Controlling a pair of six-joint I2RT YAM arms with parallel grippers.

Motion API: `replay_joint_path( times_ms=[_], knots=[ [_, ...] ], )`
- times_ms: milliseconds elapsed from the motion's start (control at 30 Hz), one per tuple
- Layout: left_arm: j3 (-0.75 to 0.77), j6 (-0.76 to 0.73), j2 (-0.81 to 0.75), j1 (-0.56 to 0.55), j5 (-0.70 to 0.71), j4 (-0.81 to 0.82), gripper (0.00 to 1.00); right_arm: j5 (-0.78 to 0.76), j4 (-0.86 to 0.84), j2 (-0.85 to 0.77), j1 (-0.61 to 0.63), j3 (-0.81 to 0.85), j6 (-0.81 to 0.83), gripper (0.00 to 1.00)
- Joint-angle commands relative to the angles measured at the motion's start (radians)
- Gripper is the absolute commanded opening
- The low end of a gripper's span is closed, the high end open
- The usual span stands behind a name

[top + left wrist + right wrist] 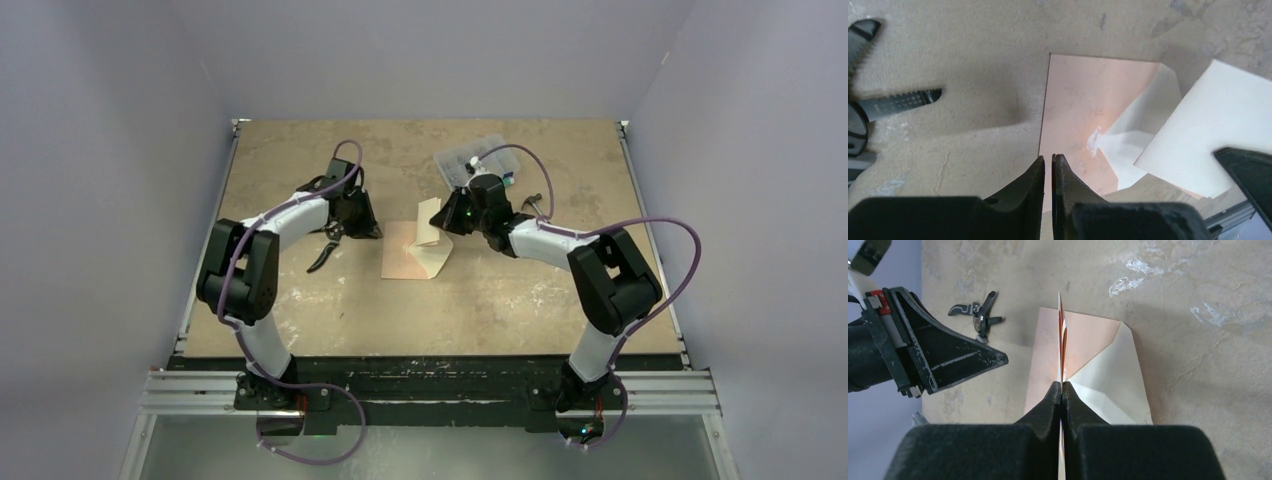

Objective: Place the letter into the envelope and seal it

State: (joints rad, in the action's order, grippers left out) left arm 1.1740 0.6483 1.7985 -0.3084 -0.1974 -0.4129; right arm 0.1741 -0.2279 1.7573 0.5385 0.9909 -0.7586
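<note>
scuffed tan table (500,300), pale lilac-grey walls (100,150) around. the envelope (402,258) lies flat, flap open. right gripper (1062,390) pinches the letter (429,220) upright over the envelope; left gripper (1047,162) is clenched empty just left of the envelope.

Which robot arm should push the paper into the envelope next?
Right. The right gripper pinches the flat pale-tan paper letter upright over the open-flapped salmon-tan paper envelope; the left gripper is shut and holds nothing, at the envelope's edge.
</note>
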Motion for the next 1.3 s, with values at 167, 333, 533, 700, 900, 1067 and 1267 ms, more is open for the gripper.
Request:
replay_joint_path(
  times_ms=[167,333,533,700,900,1067,1267],
  knots=[
    [-0.079,-0.040,-0.070,-0.033,-0.027,-0.164,0.17,0.014,0.129,-0.031,0.006,0.046,-0.030,0.00],
    [-0.110,-0.038,-0.045,-0.038,-0.059,-0.139,0.26,0.063,0.152,-0.009,0.006,0.007,-0.078,0.00],
    [-0.102,-0.038,-0.003,-0.038,-0.046,-0.123,0.28,0.102,0.221,0.049,0.005,0.043,-0.128,0.00],
    [-0.099,-0.028,0.004,-0.038,-0.028,-0.110,0.29,0.092,0.260,0.064,0.001,0.054,-0.139,0.00],
    [-0.088,-0.040,0.001,-0.038,0.008,-0.124,0.27,0.042,0.163,0.000,0.000,0.017,-0.102,0.00],
    [-0.091,-0.039,0.013,-0.038,0.012,-0.124,0.25,0.021,0.061,-0.095,0.000,-0.034,-0.076,0.00],
    [-0.090,-0.029,0.026,-0.038,0.000,-0.112,0.25,-0.055,0.084,-0.103,-0.001,-0.040,-0.030,0.00]
  ],
)
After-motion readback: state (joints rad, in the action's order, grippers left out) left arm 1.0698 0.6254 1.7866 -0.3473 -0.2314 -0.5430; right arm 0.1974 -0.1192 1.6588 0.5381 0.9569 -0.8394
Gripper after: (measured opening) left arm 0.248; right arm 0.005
